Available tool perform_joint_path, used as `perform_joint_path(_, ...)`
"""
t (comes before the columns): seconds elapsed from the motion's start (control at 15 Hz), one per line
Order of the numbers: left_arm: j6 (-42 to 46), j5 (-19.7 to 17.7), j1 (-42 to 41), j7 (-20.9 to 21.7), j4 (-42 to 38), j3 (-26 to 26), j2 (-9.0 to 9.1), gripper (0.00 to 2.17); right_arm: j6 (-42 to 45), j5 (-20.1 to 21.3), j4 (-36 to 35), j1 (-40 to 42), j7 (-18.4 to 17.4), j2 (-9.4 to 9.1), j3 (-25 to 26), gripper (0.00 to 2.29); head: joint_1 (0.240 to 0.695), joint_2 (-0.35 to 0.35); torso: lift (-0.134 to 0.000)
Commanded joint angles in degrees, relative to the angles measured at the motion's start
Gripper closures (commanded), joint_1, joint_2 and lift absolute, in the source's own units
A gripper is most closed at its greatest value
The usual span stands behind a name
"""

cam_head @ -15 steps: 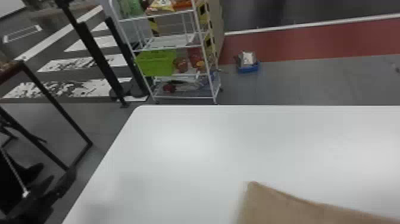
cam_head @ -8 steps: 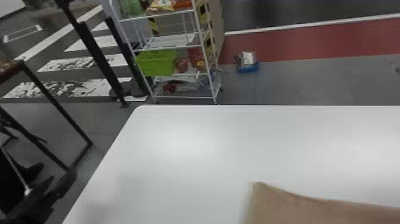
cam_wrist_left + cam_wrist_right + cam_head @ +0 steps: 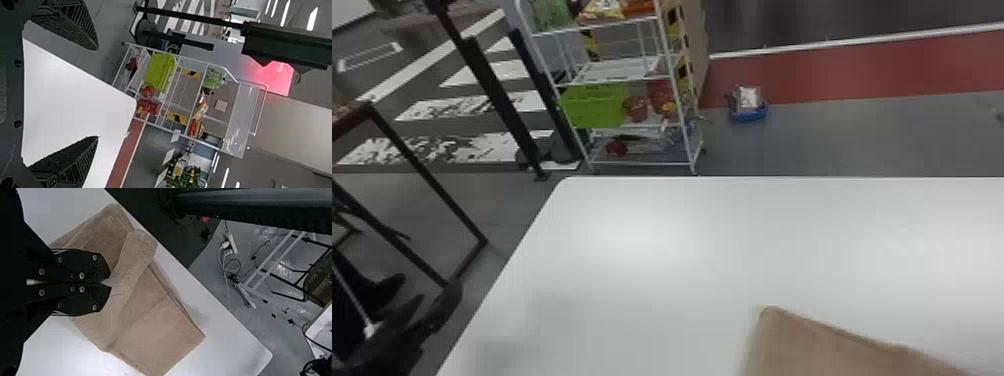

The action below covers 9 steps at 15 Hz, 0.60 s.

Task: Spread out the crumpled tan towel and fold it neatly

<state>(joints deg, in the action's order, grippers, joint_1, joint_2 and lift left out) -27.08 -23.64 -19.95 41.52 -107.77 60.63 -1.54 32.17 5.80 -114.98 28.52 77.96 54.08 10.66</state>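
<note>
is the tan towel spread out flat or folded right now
Not spread flat: in the right wrist view the tan towel lies in overlapping layers, with a raised fold pinched in the right hand.

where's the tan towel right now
The tan towel lies on the white table, at the bottom edge of the head view, right of centre, a fold of it pinched in the right gripper.

A white, round-cornered table (image 3: 652, 280) with the tan towel (image 3: 156, 333) in overlapping layers on top
</note>
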Motion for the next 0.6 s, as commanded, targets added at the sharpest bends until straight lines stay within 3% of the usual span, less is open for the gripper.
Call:
perform_joint_path(0.0, 0.0, 0.0, 0.0, 0.0, 0.0, -0.2, -0.04, 0.08, 2.8, 1.4, 2.1, 0.0, 0.4, -0.02, -1.0, 1.15, 0.695, 0.35, -0.122)
perform_joint_path(0.4, 0.0, 0.1, 0.0, -0.1, 0.0, -0.3, 0.05, 0.08, 4.3, 2.7, 4.2, -0.1, 0.4, 0.33, -1.0, 1.07, 0.695, 0.35, -0.122)
perform_joint_path(0.53, 0.0, 0.1, 0.0, -0.1, 0.0, -0.3, 0.14, 0.08, 3.4, 2.5, 4.1, 0.1, 0.4, 0.33, -0.8, 0.21, 0.695, 0.35, -0.122)
